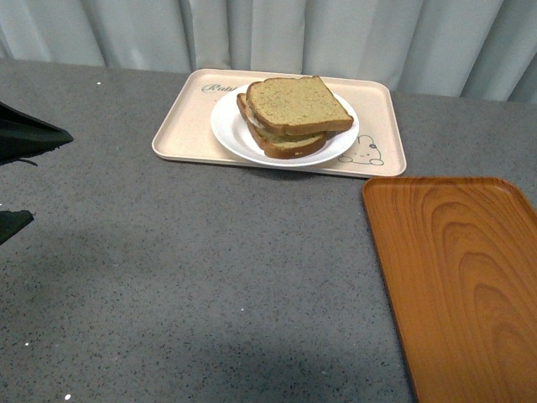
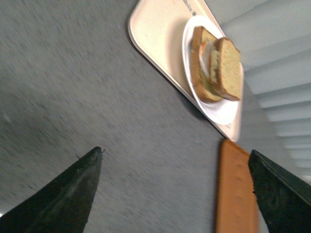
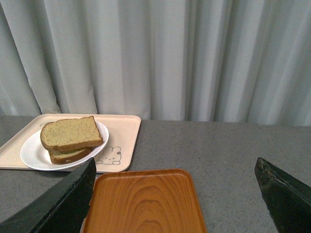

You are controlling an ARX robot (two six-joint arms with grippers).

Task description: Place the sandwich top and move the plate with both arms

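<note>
The sandwich top, a speckled tan slice with a brown crust, lies on the stacked sandwich on the white plate. The plate stands on the beige rabbit tray at the back of the table. The sandwich top also shows in the left wrist view and in the right wrist view, with the plate under it. My left gripper is open and empty at the left edge, well short of the tray; it also shows in the left wrist view. My right gripper is open and empty above the table; it is out of the front view.
An orange wood-grain tray lies at the front right, next to the beige tray's near right corner; it also shows in both wrist views. Grey speckled tabletop fills the middle and left. A pale curtain hangs behind.
</note>
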